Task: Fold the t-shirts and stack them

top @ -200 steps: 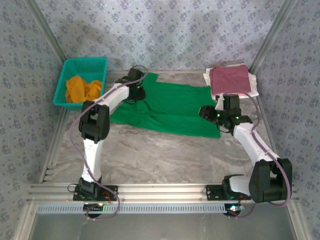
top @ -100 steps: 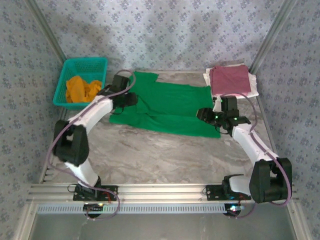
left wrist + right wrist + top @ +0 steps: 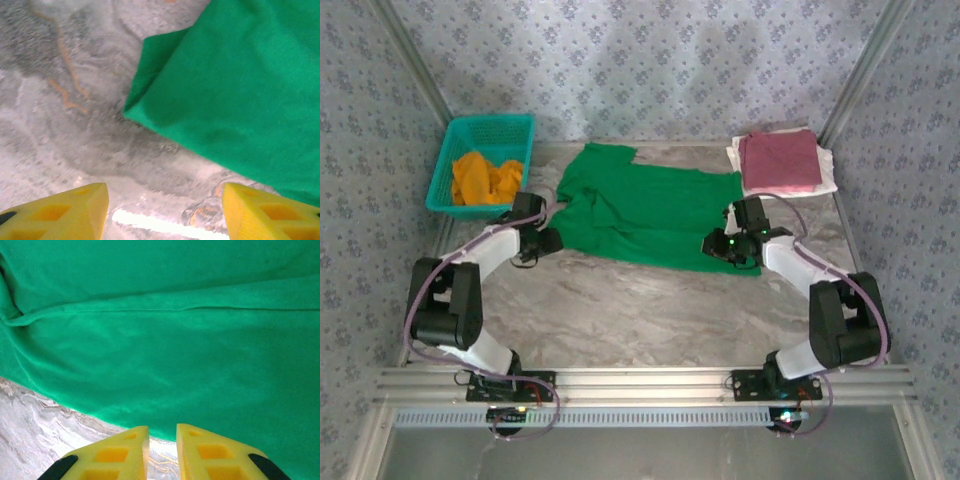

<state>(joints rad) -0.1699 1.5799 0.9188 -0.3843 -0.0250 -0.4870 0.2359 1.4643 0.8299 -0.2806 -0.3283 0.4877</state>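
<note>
The left gripper (image 3: 162, 200) holds its jaws wide apart with nothing between them. A corner of the bright green cloth t-shirt (image 3: 235, 85) lies ahead and to their right on the grey marbled table (image 3: 60, 125). The right gripper (image 3: 161, 432) has its jaws almost together at the shirt's near hem; whether they pinch it, I cannot tell. Beyond them lies a folded maroon-pink t-shirt (image 3: 778, 160).

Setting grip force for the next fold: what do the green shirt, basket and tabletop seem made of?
Green shirt: soft matte knit cloth, likely cotton; fine ribbing and limp folds show. Basket: teal plastic, judging by its stiff mesh walls. Tabletop: smooth, slightly glossy, grey-veined marble look; real stone or printed laminate, cannot tell.
</note>
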